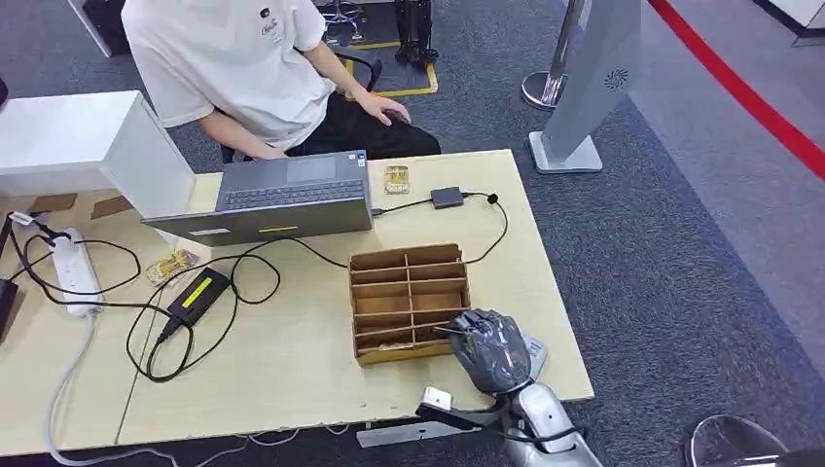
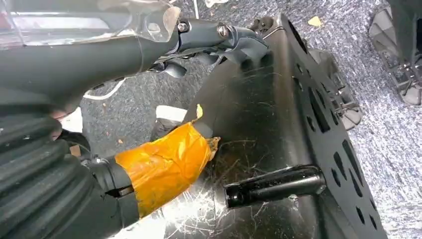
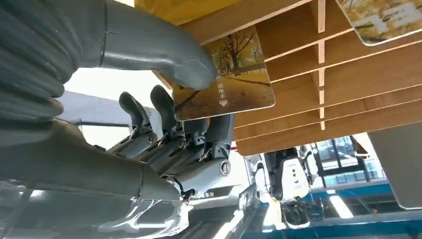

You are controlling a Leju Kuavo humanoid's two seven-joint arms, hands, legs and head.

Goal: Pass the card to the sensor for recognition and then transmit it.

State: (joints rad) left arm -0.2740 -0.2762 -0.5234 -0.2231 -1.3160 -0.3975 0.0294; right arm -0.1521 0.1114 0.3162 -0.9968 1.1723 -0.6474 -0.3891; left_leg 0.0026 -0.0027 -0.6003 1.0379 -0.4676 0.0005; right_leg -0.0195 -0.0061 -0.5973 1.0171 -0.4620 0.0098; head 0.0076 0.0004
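My right hand is at the front right corner of the wooden card box, near the table's front edge. In the right wrist view its thumb and fingers pinch a card printed with autumn trees, close against the box's dividers. I cannot tell whether the card is out of its slot. A second card lies in another compartment. A small dark sensor box sits behind the card box, cabled to the laptop. My left hand, its thumb taped orange, hangs off the table and holds nothing.
A person sits behind the table at the laptop. A power strip, a black adapter and loose cables lie on the left half. A yellowish object rests beside the sensor. A white kiosk stand is on the floor at the back right.
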